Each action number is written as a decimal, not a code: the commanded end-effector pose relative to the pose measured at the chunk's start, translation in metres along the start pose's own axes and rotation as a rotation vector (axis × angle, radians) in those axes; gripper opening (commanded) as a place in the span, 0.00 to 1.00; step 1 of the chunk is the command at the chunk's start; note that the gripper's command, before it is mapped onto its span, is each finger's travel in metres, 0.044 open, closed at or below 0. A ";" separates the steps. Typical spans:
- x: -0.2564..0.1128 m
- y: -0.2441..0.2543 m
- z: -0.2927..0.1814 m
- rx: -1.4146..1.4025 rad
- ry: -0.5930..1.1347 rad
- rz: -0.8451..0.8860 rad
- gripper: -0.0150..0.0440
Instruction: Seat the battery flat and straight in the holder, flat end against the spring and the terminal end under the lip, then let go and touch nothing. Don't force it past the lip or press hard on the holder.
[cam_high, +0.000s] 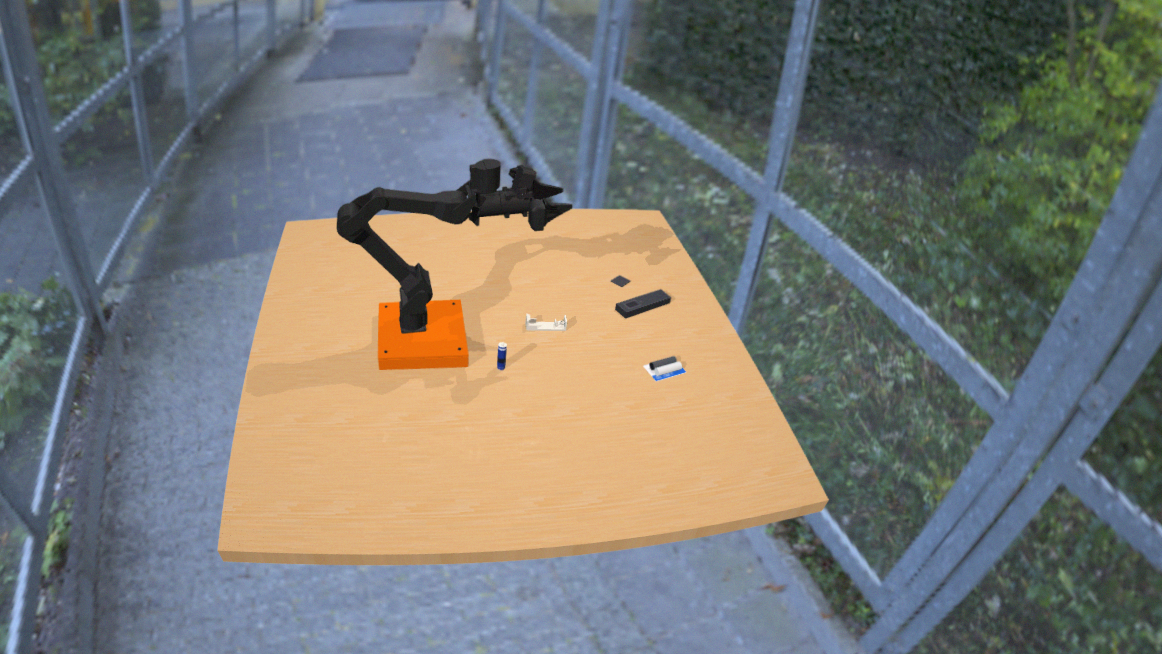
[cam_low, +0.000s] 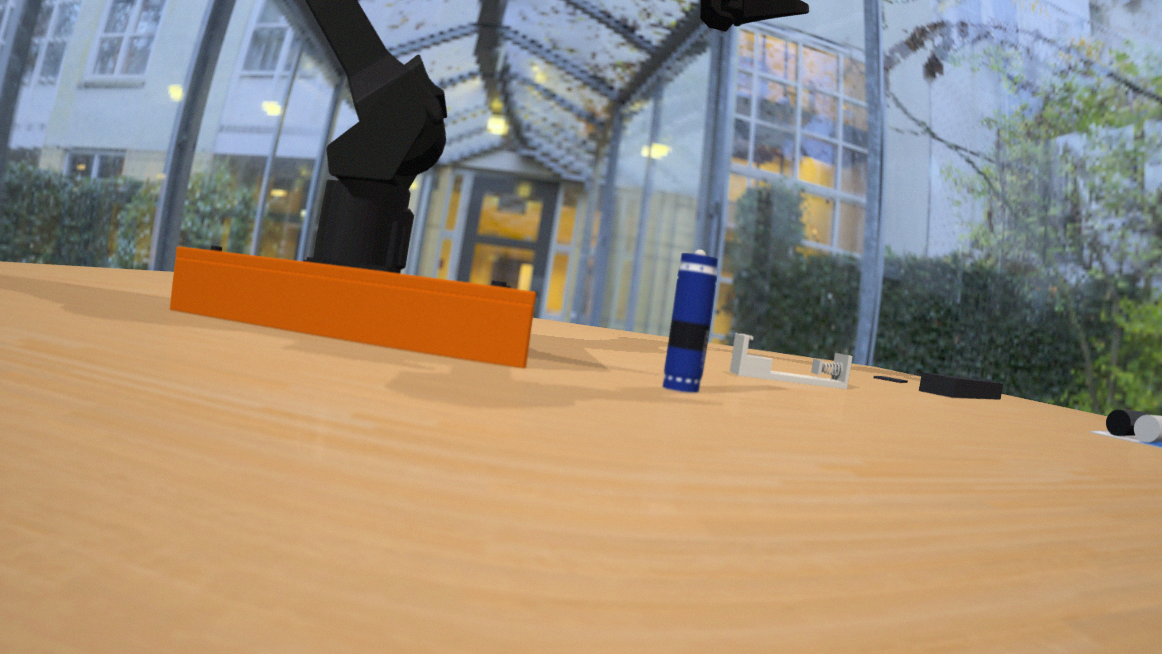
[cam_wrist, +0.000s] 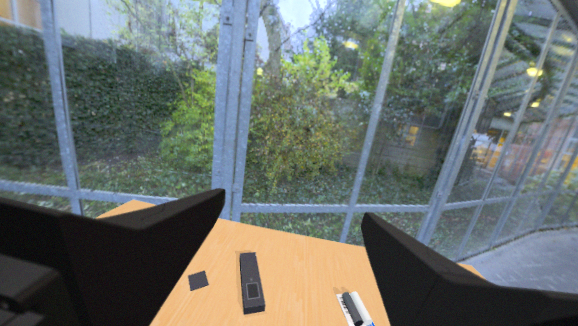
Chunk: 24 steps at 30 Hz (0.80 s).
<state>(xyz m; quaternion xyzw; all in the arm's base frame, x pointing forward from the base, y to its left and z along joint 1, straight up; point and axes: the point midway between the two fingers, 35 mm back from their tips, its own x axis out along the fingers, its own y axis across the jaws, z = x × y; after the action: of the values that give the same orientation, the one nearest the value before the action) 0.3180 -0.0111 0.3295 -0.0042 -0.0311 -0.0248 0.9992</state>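
Note:
The blue battery (cam_high: 501, 357) (cam_low: 688, 324) stands upright on the table, in front of the orange base's right side, its small terminal end up. The white holder (cam_high: 546, 327) (cam_low: 796, 377) lies beyond it to the right and is empty. Its spring (cam_low: 831, 369) shows at the right end in the exterior view, and its lipped wall (cam_low: 739, 355) at the left end. My gripper (cam_high: 566, 199) (cam_wrist: 293, 207) is open and empty, high above the table and pointing outward, away from the battery and the holder. The wrist view shows neither of them.
A long black box (cam_high: 643, 303) (cam_low: 960, 385) (cam_wrist: 251, 284) lies at the right, with a small dark square (cam_high: 620, 281) (cam_wrist: 198, 280) beside it. A black and a white cylinder (cam_high: 669, 368) (cam_wrist: 361, 306) lie on a blue-white card nearer the right edge. The orange base (cam_high: 422, 361) (cam_low: 349, 312) stands left of the battery.

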 end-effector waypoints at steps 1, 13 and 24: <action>0.001 -0.001 -0.003 -0.001 0.018 -0.005 0.89; -0.039 -0.089 -0.173 0.142 1.090 -0.269 0.35; -0.111 -0.103 -0.200 0.333 1.587 -0.353 0.25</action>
<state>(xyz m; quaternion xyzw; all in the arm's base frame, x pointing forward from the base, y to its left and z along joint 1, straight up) 0.2447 -0.1093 0.1346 0.1161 0.5958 -0.1674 0.7769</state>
